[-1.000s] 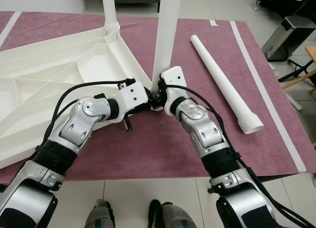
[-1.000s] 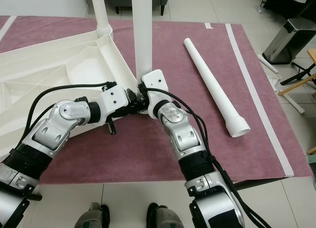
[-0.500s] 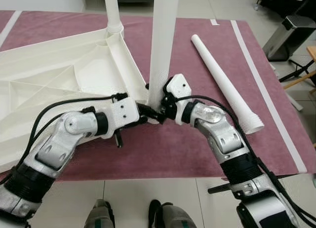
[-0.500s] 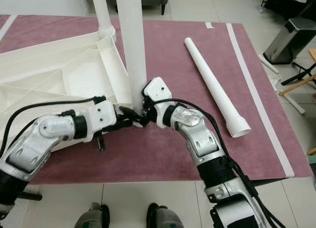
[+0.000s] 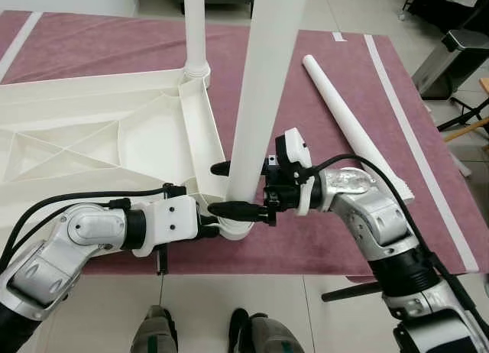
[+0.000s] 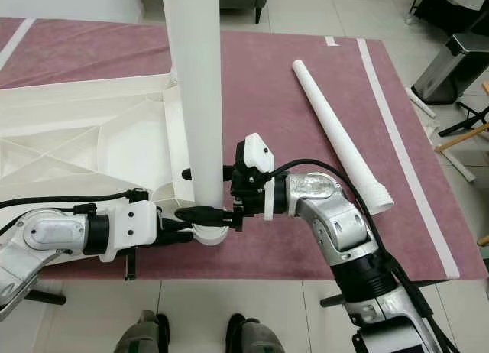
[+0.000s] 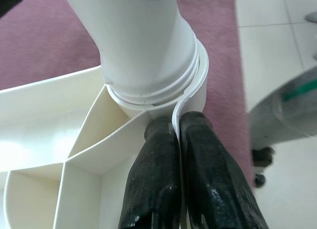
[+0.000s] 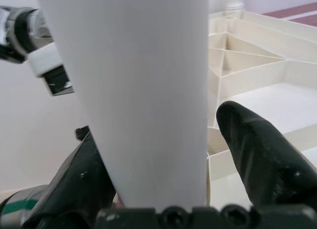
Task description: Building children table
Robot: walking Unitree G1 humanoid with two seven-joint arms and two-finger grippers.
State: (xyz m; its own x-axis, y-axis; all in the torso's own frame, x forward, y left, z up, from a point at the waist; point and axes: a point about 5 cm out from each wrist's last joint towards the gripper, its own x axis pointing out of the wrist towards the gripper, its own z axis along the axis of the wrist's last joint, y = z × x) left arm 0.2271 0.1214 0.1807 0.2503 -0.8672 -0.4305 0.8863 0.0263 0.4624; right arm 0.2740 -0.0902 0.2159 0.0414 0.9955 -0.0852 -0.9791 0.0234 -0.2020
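So I'm at the bit where the leg (image 5: pixel 260 101) screws into its socket (image 7: pixel 190 85) at the near corner of the upside-down tabletop (image 5: pixel 92 147). The way I see it, the trick is keeping the leg dead upright while it turns, so the threads don't cross. From the left wrist view a couple of thread rings are still showing above the socket rim, so I'd guess it isn't fully seated yet. Turn, regrip, turn again, and don't yank sideways, because the tabletop is light plastic and will probably slide on the rug (image 5: pixel 306 238).

My right claw (image 5: pixel 220 188) is doing the turning. Its fingers are spread to about the leg's width, one each side of the tube low down near the socket, open around it. In the right wrist view the leg sits right between the two black fingers (image 8: pixel 257 149).

My left claw (image 7: pixel 177 135) is the anchor. It's nearly closed, pinching the thin wall of the tabletop right at the socket, one finger each side of the rib. That stops the whole thing spinning with the leg.

Another leg (image 5: pixel 195 24) is already standing at the far corner. A spare leg (image 5: pixel 351 124) lies loose on the rug off the right edge of the tabletop, well apart from both claws, threaded end toward me.
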